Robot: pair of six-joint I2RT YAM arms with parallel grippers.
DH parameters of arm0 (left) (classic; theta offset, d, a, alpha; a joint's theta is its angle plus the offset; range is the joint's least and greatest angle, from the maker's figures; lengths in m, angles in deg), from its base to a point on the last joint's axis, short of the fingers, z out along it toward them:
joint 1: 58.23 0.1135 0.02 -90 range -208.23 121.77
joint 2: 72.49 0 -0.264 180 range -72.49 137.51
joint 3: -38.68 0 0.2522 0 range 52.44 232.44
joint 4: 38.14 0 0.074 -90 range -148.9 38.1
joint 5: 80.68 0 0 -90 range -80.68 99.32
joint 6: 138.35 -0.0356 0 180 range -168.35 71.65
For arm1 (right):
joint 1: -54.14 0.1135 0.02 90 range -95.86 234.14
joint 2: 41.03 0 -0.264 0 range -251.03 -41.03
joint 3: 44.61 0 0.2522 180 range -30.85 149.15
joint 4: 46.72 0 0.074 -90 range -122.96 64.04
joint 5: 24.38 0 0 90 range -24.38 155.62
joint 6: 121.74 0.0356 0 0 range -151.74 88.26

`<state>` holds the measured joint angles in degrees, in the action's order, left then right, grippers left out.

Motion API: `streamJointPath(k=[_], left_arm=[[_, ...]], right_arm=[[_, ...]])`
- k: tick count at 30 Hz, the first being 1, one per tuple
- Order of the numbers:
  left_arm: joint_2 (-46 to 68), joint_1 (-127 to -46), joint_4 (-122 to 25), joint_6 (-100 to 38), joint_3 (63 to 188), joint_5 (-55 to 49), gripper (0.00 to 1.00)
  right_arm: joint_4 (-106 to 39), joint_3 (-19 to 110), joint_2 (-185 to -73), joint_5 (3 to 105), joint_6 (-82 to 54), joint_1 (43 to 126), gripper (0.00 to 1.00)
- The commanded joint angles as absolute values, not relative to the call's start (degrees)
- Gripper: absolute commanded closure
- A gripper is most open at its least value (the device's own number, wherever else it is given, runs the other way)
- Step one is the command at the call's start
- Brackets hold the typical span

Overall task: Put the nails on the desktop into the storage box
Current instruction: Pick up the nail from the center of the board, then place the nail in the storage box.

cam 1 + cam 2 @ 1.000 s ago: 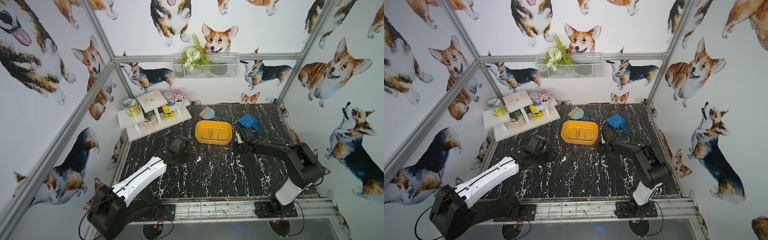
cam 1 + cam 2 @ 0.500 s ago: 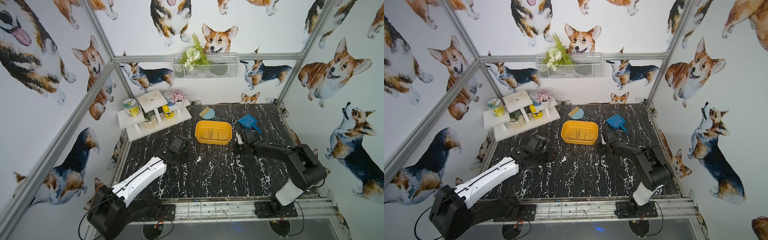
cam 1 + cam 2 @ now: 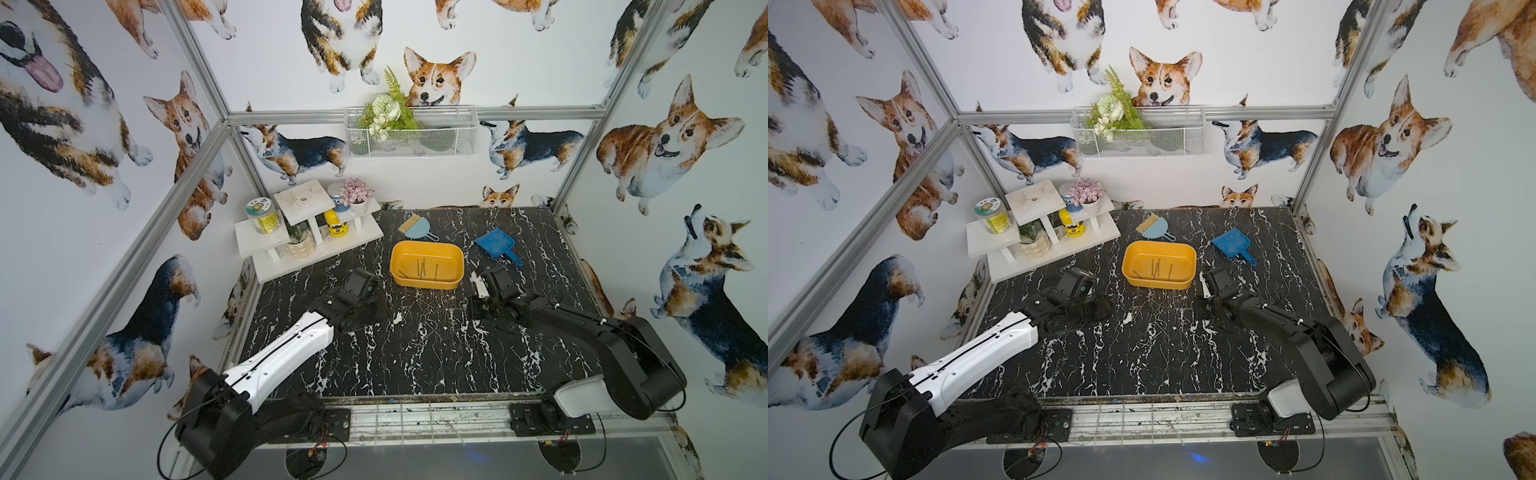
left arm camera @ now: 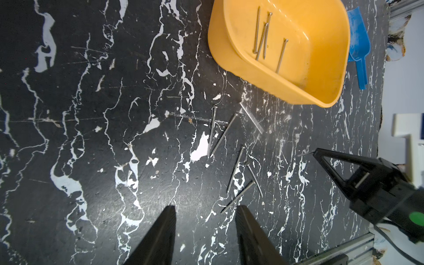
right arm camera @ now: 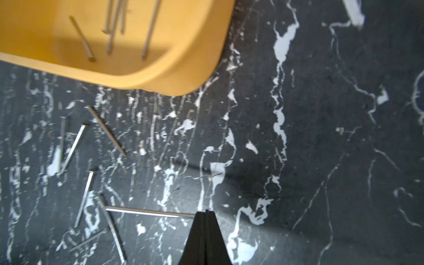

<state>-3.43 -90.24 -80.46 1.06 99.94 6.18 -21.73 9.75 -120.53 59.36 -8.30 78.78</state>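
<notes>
Nail (image 5: pixel 149 213), thin steel, pinched in closed right gripper (image 5: pixel 204 212); left gripper (image 4: pixel 205 207) half-open, empty.

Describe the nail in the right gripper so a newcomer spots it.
Find the yellow tub on the black marbled desktop; loose nails lie beside it. This nail juts sideways from the shut right gripper, pinched at one end, while its neighbours lie free.

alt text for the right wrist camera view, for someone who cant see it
The shut right gripper pinches the end of one nail over the black, white-veined desktop. Other loose nails lie scattered nearby, next to a yellow tub that holds a few nails.
</notes>
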Motion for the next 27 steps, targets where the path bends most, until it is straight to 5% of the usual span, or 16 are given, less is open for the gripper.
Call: streamJointPath(k=[1,8,27], left_arm=[[-2.9,-90.3,-80.5,0.4,101.0,6.9,0.51],[-1.5,-90.3,-80.4,-0.3,102.4,6.9,0.51],[-2.4,-90.6,-80.8,-1.1,101.8,6.3,0.49]], right_arm=[[-18.8,11.6,-117.5,58.8,-7.7,79.7,1.00],[-14.8,21.8,-118.5,59.7,-9.8,79.7,1.00],[-14.1,46.3,-145.4,60.7,-12.7,77.4,1.00]])
